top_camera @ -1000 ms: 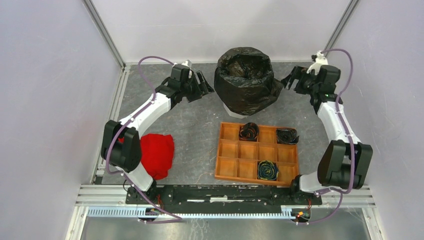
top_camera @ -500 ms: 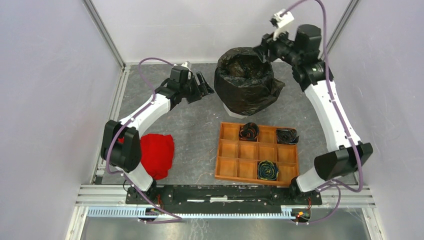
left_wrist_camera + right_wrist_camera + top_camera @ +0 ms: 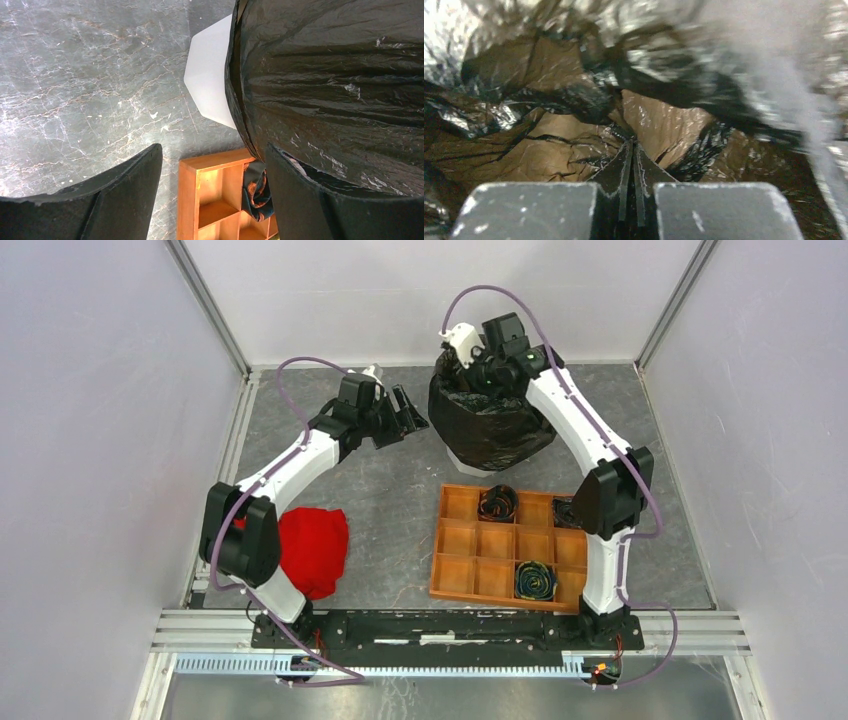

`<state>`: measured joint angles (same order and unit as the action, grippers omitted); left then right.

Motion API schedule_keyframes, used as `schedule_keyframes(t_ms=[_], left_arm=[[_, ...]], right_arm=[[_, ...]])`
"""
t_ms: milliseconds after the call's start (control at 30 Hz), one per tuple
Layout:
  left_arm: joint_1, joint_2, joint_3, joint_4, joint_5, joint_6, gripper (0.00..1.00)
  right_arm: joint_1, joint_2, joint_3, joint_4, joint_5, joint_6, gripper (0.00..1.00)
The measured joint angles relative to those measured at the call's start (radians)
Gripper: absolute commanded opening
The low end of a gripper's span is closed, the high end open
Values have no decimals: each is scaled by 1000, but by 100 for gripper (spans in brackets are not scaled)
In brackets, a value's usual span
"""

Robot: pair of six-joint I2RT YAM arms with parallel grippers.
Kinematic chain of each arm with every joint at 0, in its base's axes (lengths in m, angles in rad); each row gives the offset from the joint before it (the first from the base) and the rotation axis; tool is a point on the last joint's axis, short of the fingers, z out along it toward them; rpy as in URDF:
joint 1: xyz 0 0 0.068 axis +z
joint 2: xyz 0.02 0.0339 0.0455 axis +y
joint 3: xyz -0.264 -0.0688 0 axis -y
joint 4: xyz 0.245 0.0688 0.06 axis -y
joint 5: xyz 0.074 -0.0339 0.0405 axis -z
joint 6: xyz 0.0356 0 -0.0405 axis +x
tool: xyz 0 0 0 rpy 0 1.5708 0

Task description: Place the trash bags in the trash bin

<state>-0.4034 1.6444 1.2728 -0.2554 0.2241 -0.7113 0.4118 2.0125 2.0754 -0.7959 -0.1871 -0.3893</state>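
Observation:
A glossy black trash bag (image 3: 495, 428) lines the trash bin and hangs over its rim; only the bin's white base (image 3: 462, 462) shows below it. My right gripper (image 3: 468, 374) reaches down into the bin's mouth from the right. In the right wrist view its fingers (image 3: 631, 144) are shut tip to tip, pointing at the bag's brownish, crinkled inner folds (image 3: 549, 150), and nothing visible sits between them. My left gripper (image 3: 412, 412) hangs open just left of the bin. In the left wrist view it (image 3: 214, 150) frames the bag's outer skirt (image 3: 330, 85) and the bin's white wall (image 3: 212, 80).
An orange-brown compartment tray (image 3: 437, 562) lies in front of the bin, with rolled dark bags in three cells (image 3: 497, 503) (image 3: 573, 512) (image 3: 535, 580). Its corner (image 3: 187, 200) shows under my left gripper. A red cloth (image 3: 312, 550) lies by the left arm's base.
My right arm swung from the bin's right side up and over into its mouth while its jaws went from open to shut. The left arm barely moved.

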Motion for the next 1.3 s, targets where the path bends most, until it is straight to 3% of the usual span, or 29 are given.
schedule_keyframes(t_ms=[433, 1100, 1300], left_arm=[[0, -66, -17, 5, -4, 0, 82], [0, -85, -31, 9, -4, 0, 82], [0, -86, -31, 9, -4, 0, 82]], right_arm=[[13, -2, -159, -56, 92, -24, 2], [11, 196, -115, -48, 119, -24, 9], [12, 204, -115, -32, 105, -24, 18]])
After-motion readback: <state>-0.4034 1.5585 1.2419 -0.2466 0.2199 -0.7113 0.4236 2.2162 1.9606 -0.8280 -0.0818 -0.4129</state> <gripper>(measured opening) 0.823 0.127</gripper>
